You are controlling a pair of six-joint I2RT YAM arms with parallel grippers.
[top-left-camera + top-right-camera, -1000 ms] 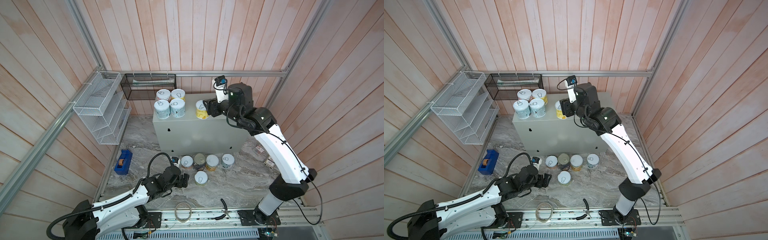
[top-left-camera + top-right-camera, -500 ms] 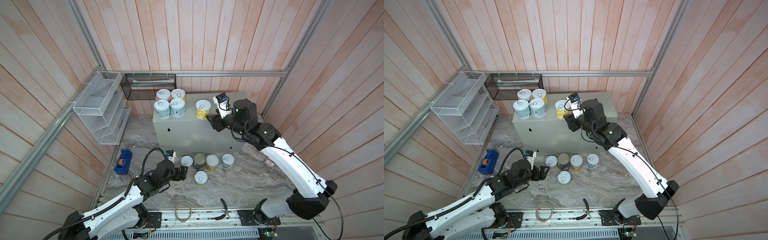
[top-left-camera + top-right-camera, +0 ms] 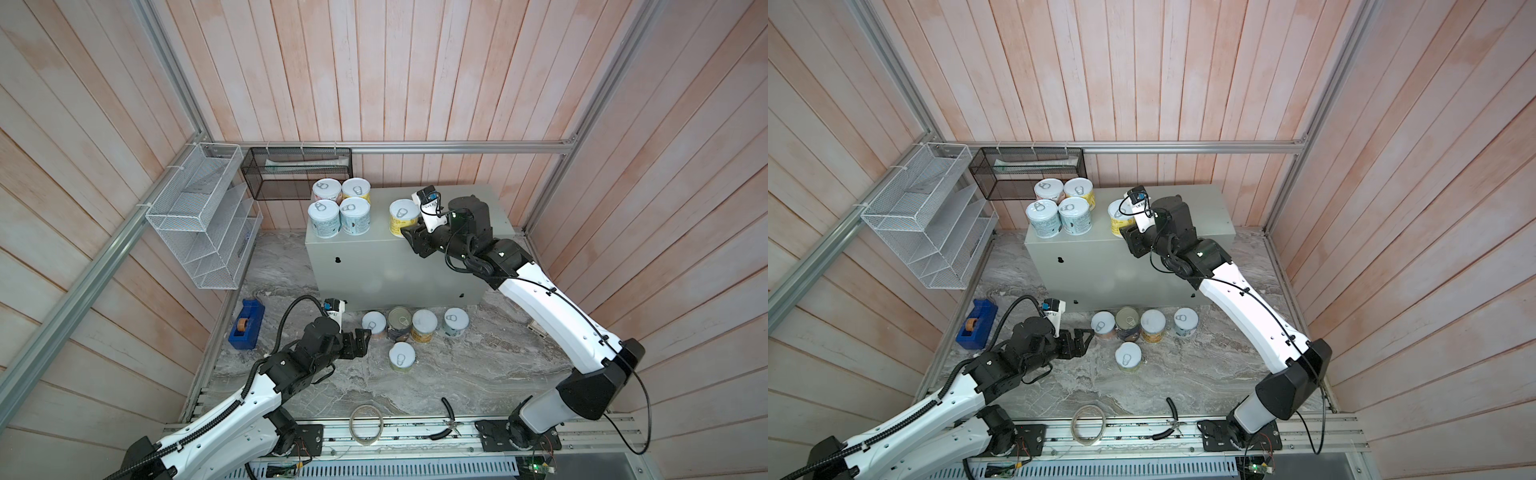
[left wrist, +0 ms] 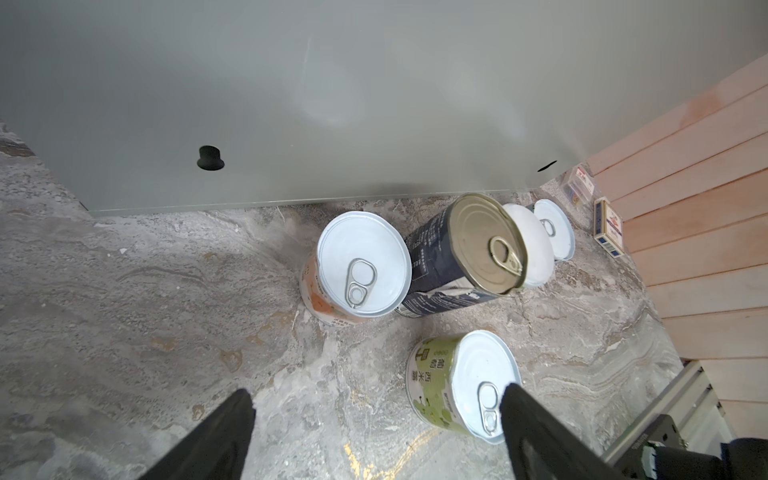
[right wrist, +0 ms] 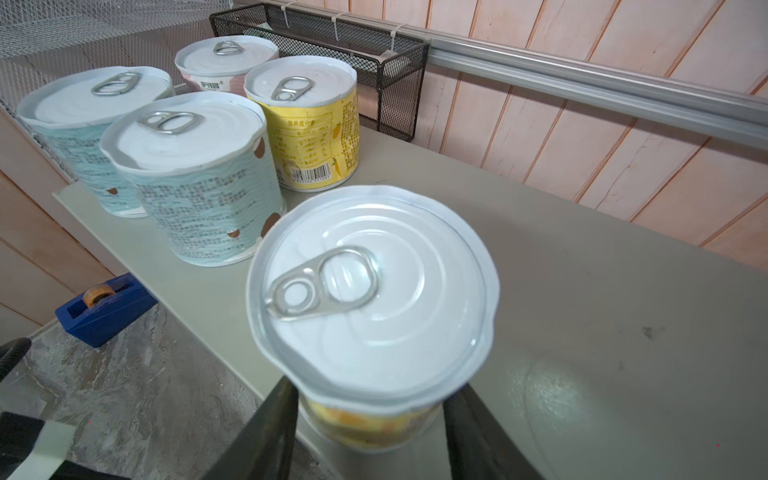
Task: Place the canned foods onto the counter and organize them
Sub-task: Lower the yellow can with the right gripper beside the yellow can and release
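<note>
One risk: my right tool (image 5: 372, 399) clamped yellow can (image 5: 374, 291) near tabletop's (image 5: 582, 291) front edge; jerking might topple it. Left tool (image 4: 374, 392) gaped empty.

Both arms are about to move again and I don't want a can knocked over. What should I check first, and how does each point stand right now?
1. Grip of the right gripper on the yellow can: ok, its fingers flank the body.
2. The yellow can upright on the counter: ok.
3. Gap between it and the four grouped cans: ok, they stand apart.
4. Jaws of the left gripper open and empty: ok.
5. The left gripper centred on a can: not ok; the green can sits off to one side.
6. Which can it targets next: cannot tell.
</note>
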